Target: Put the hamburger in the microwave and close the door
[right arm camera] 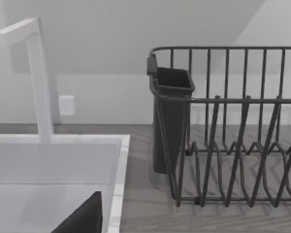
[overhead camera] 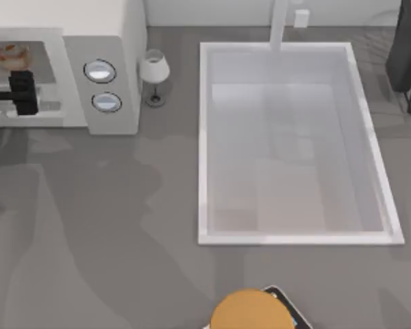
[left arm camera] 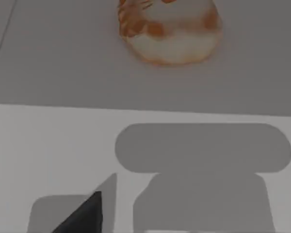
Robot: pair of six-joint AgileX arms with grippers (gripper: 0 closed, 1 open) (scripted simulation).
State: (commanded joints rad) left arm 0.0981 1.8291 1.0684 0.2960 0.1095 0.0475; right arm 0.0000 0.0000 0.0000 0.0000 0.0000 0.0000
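- Our left gripper (overhead camera: pixel 24 92) sits at the microwave (overhead camera: pixel 116 41) cavity mouth; whether it is apart or together, we cannot tell.
- Just beyond it, apart from it, the hamburger (overhead camera: pixel 11 56) rests on the grey cavity floor.
- We judge the bun soft, light and squashable; any regrip should take its sides gently.
- Our left arm reaches in low and level.
- The door remains to be shut.
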